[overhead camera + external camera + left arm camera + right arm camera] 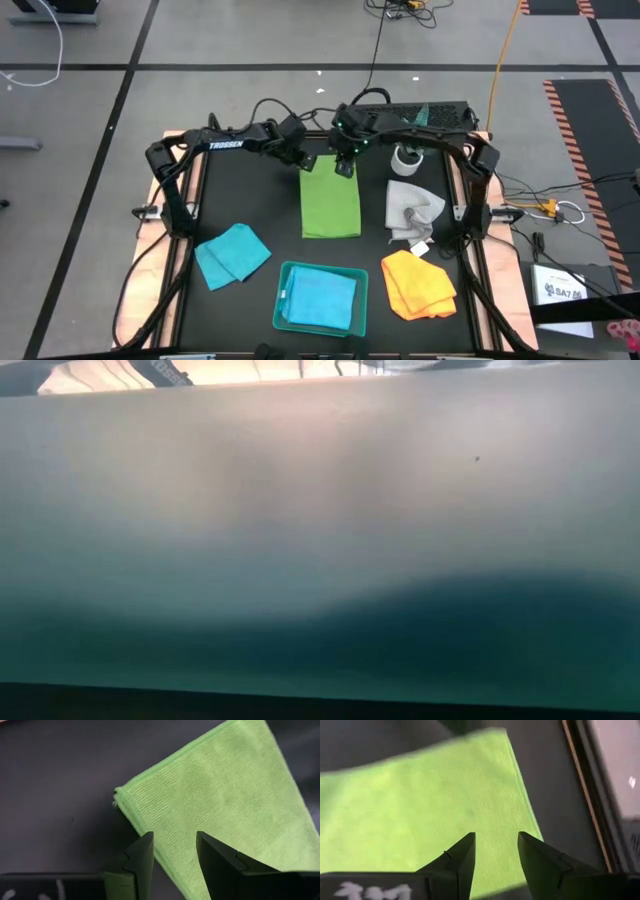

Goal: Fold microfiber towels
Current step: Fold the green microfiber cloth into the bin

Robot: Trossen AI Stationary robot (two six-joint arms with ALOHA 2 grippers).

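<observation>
A lime green towel (331, 196) lies flat on the black table as a folded upright rectangle, mid-table. My left gripper (308, 162) stands open over its far left corner (125, 795), with green cloth showing between the fingers (172, 837). My right gripper (345, 168) stands open over the towel's far edge (496, 837). Neither has cloth in its fingers. A turquoise towel (232, 256) lies folded at the near left. A grey-white towel (412, 210) and a yellow-orange towel (418, 285) lie at the right.
A teal tray (283, 300) at the near middle holds another turquoise towel (322, 298). A white round object (407, 156) stands at the far right, beside the grey-white towel. A blurred teal surface (320, 560) fills the low view.
</observation>
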